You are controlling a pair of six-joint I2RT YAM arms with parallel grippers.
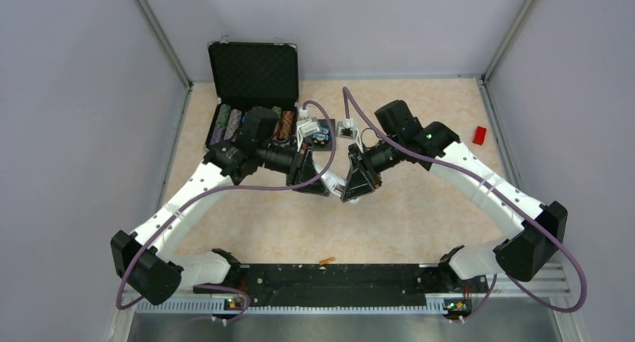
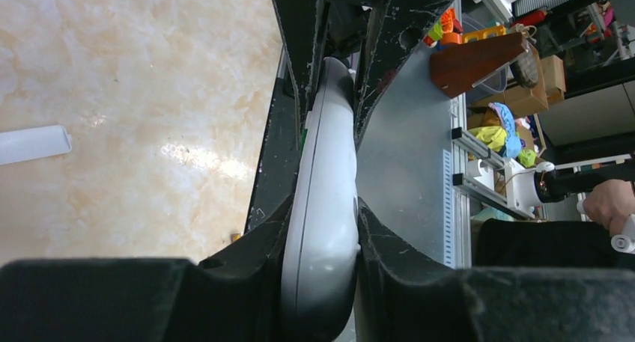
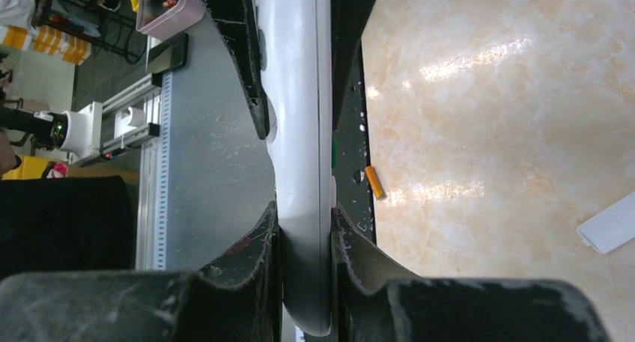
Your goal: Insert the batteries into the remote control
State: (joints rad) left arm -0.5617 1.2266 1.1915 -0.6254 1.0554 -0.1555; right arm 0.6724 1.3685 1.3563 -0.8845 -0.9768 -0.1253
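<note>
One remote (image 3: 299, 132), one battery (image 3: 373, 182), seemingly one cover (image 3: 610, 224).

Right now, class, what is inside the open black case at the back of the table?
Rows of coloured discs show in the case, at both ends. The left arm covers the middle, so what lies there cannot be seen.
</note>
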